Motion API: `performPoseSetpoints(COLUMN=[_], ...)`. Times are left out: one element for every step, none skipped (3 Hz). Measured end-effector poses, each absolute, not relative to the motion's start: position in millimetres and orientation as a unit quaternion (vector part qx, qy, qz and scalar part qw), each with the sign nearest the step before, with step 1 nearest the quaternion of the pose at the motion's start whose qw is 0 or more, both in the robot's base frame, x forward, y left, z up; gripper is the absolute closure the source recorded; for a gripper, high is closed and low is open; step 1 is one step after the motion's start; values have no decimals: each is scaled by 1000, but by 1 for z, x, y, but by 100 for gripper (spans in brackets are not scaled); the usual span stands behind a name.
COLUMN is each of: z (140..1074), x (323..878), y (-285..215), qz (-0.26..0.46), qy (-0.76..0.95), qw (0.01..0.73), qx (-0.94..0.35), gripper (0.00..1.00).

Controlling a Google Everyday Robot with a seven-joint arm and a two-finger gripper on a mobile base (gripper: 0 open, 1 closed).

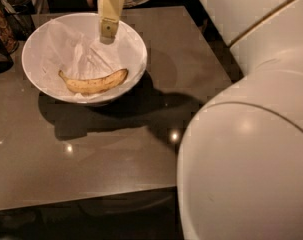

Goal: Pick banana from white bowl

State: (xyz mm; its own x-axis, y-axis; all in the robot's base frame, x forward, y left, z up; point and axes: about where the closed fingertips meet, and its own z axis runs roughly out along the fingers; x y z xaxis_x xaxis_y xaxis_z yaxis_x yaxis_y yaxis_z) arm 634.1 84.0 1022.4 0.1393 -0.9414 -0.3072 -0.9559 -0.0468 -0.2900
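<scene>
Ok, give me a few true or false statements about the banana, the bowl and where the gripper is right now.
1. The banana lies inside the white bowl. True.
2. The gripper is lifting the banana. False: it is over the far part of the bowl, apart from the banana.
3. Crinkled paper lines the bowl. True.
4. The bowl stands on the floor. False: it stands on the grey table.

Hand above white bowl far rim; banana open from above.
</scene>
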Motion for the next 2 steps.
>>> performPoseSetpoints(z=[1020,1013], x=[639,639], y=[111,125], qz=[39,59], qy=[669,686], qw=[215,214], qx=[-710,-693], gripper=[9,12])
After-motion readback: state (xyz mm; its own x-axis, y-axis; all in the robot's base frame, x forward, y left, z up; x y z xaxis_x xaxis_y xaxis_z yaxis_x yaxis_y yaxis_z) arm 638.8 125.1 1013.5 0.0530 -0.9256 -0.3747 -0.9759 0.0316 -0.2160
